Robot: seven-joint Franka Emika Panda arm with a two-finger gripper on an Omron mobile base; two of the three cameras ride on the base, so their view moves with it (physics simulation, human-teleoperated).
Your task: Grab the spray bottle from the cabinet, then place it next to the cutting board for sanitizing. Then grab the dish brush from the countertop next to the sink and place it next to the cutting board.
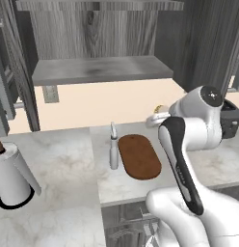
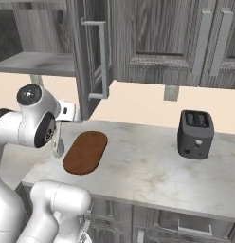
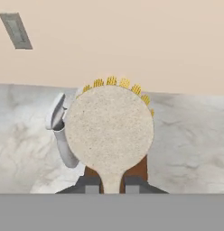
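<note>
My gripper (image 3: 111,184) is shut on the pale wooden handle of the dish brush (image 3: 109,131). Its round head with yellow bristles fills the middle of the hand view, and the bristles (image 1: 158,109) peek out behind my arm above the far end of the cutting board (image 1: 139,156). The reddish-brown board (image 2: 85,152) lies flat on the marbled countertop (image 1: 59,164). The slim pale spray bottle (image 1: 113,149) stands upright just left of the board, and it (image 3: 62,135) also appears left of the brush head. The cabinet (image 1: 99,70) above is open, showing its grey shelf.
A black toaster (image 2: 196,134) stands on the counter to the right. A white paper-towel roll (image 1: 13,176) sits at the near left. The open cabinet door (image 2: 93,57) with its bar handle hangs above the board. A wall outlet (image 1: 50,94) is on the beige backsplash.
</note>
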